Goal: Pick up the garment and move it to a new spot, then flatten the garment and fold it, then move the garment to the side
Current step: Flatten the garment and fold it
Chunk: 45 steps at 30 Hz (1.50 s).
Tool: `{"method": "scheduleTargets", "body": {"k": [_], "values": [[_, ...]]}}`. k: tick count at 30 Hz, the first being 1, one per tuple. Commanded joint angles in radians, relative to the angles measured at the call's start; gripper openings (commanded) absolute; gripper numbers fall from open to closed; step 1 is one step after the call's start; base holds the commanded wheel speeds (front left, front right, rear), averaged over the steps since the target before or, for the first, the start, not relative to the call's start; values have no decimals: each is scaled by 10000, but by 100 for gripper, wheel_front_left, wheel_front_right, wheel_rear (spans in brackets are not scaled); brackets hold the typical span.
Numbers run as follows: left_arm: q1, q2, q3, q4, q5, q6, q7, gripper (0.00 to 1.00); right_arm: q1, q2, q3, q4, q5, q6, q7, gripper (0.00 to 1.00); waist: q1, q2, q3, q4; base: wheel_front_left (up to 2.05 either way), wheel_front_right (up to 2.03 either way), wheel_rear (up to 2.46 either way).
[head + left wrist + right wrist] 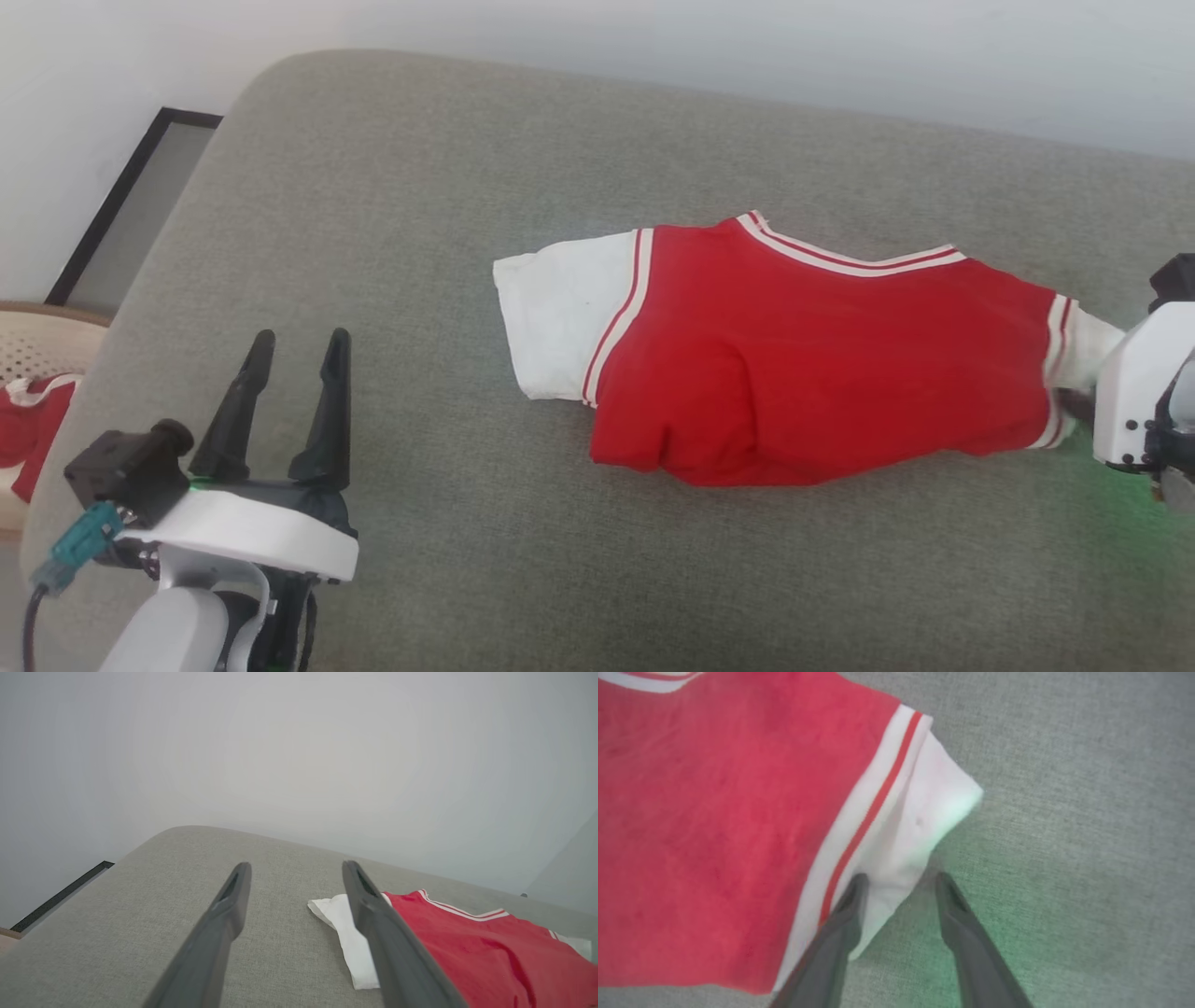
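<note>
A red jersey-style garment [822, 373] with white sleeves lies rumpled across a grey cushion [420, 205], its striped neck trim turned toward the wall [747, 47]. At one end of the garment, the right gripper [901, 877] stands with its fingers spread at the white sleeve [920, 812]. The sleeve's lower corner falls in the gap between them. One finger [830, 947] crosses the striped seam and the other sits over bare cushion just beside the cloth, with nothing pinched. Well apart from the garment's opposite sleeve, the left gripper [301, 338] hovers above the cushion, its fingers held wide and empty.
</note>
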Motion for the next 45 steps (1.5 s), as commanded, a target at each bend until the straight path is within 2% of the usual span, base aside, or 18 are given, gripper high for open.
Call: {"method": "scheduleTargets", "body": {"k": [1, 9, 15, 23, 24, 31, 38, 45], "values": [[-181, 104, 3, 39, -27, -33, 132, 100, -27, 49, -12, 9, -49, -17, -47, 100, 0, -1, -43, -87, 0, 0, 0], [-706, 755, 35, -22, -480, -221, 1542, 100, -18, 253, -206, -848, -90, -17, -583, 100, 0, -1, -207, -749, 0, 0, 0], [-1572, 1325, -102, 229, -777, -410, 2886, 100, 248, 685, -655, -1961, -233, -16, -1339, 100, 0, -1, -152, -1485, 0, 0, 0], [-3289, 1993, -333, 1120, -1100, -589, 4958, 100, 459, 1662, -1364, -3709, -752, -11, -3068, 100, 0, -1, 283, -2635, 0, 0, 0], [-3289, 1993, -333, 1120, -1100, -589, 4958, 100, 459, 1662, -1364, -3709, -752, -11, -3068, 100, 0, -1, 283, -2635, 0, 0, 0], [-4697, 2460, -598, 2659, -1375, -544, 6909, 100, 690, 2370, -1482, -5059, -1374, -11, -4843, 100, 0, -1, 920, -3523, 0, 0, 0], [-5653, 2504, -939, 4446, -1606, -150, 8692, 100, 1047, 2844, -1401, -5770, -1516, -11, -5939, 100, 0, -1, 1574, -4046, 0, 0, 0], [-6098, 2331, -1251, 5787, -1769, 655, 10535, 100, 1180, 2894, -1500, -5769, -1423, -11, -5675, 100, 0, -1, 1940, -4191, 0, 0, 0]]}}
